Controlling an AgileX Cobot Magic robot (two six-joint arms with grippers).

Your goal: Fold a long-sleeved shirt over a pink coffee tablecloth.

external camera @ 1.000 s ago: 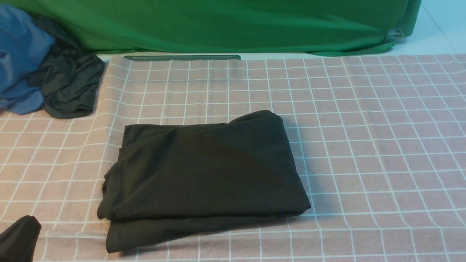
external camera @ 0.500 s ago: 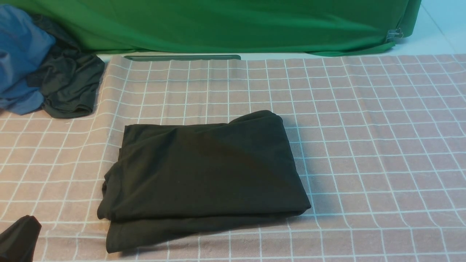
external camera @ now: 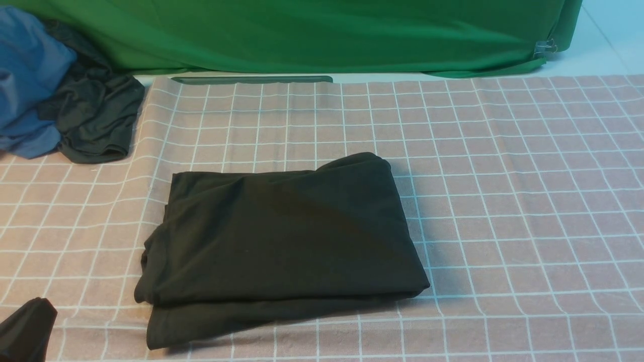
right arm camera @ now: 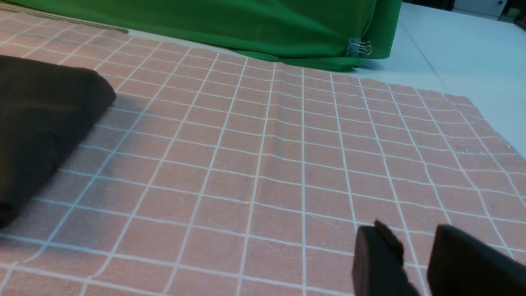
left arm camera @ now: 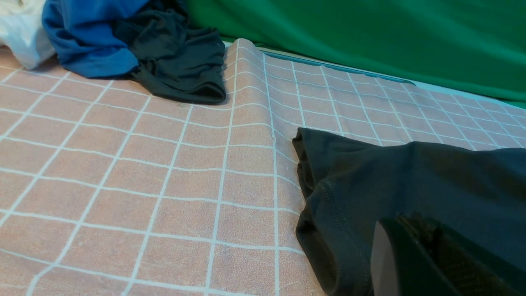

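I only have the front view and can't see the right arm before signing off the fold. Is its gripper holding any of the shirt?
Observer: No. The right wrist view shows the right gripper with its jaws apart. Only bare pink coffee tablecloth shows between them, and the long-sleeved shirt lies off to one side.
Operator: Is there anything beyond the blue garment at my left edge?
Observer: Yes. The left wrist view shows a white garment lying just past the blue garment.

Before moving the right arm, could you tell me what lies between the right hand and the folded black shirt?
Only bare pink tablecloth lies between the right hand and the black shirt; the right wrist view shows it best.
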